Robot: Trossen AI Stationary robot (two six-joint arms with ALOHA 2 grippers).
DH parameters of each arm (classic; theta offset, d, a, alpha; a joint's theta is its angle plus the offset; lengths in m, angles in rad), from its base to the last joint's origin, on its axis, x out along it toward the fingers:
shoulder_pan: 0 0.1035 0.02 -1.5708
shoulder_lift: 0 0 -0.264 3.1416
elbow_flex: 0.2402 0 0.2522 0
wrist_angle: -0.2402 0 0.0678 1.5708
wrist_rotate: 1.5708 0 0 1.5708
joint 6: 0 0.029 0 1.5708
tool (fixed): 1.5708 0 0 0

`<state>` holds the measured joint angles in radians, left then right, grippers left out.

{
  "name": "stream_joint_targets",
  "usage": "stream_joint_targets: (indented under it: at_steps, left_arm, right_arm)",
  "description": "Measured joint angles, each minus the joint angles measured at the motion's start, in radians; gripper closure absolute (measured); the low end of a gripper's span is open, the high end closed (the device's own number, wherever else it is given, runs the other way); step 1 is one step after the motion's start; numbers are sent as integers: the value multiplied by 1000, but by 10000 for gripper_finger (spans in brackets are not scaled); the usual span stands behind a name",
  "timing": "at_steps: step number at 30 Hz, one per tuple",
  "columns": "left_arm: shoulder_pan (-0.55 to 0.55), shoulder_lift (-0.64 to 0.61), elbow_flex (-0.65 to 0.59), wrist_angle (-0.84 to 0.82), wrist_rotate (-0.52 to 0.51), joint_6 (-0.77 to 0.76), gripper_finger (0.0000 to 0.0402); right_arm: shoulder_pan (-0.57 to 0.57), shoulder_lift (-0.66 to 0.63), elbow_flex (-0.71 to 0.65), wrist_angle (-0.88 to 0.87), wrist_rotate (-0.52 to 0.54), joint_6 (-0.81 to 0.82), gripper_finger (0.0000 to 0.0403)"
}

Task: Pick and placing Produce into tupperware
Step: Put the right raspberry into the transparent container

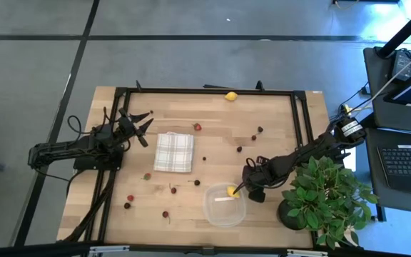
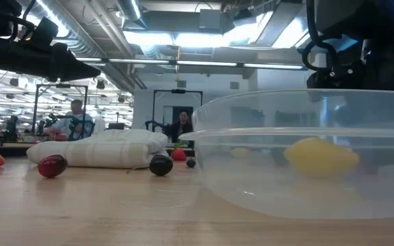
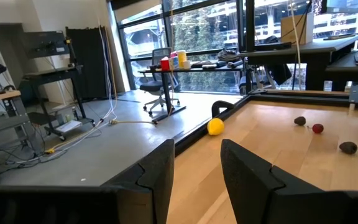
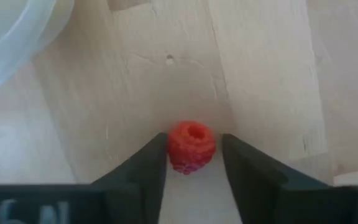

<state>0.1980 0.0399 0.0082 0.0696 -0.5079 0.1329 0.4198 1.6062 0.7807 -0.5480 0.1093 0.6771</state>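
Between the right gripper (image 4: 191,163) fingers, a red raspberry (image 4: 191,147) not yet gripped, hidden from overhead; left gripper (image 3: 194,180) open.

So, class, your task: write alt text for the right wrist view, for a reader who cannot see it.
A red raspberry sits on the wooden table between the right gripper's two dark jaws, which flank it closely on both sides. The clear tupperware's curved rim shows in one corner.

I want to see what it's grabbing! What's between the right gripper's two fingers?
A red raspberry sits between the right gripper's fingers, on the wooden table, shown in the right wrist view.
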Motion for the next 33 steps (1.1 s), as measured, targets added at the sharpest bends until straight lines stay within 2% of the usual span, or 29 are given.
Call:
stream_joint_targets:
  at_steps: [4, 12, 19, 23, 28, 33]
  left_arm:
    - [0, 0, 0, 0, 0, 0, 276]
    - [0, 0, 0, 0, 0, 0, 276]
    - [0, 0, 0, 0, 0, 0, 276]
    - [0, 0, 0, 0, 0, 0, 276]
    - [0, 0, 0, 0, 0, 0, 276]
    - [0, 0, 0, 0, 0, 0, 276]
  right_arm:
    - [0, 0, 0, 0, -1, -1, 308]
    - [0, 5, 26, -22, -8, -1, 309]
    - [-20, 5, 208, -243, -3, -42, 309]
    - [-34, 4, 336, -293, 25, -109, 309]
    - [-43, 3, 451, -195, 29, -248, 308]
    - [-43, 9, 457, 31, -17, -382, 307]
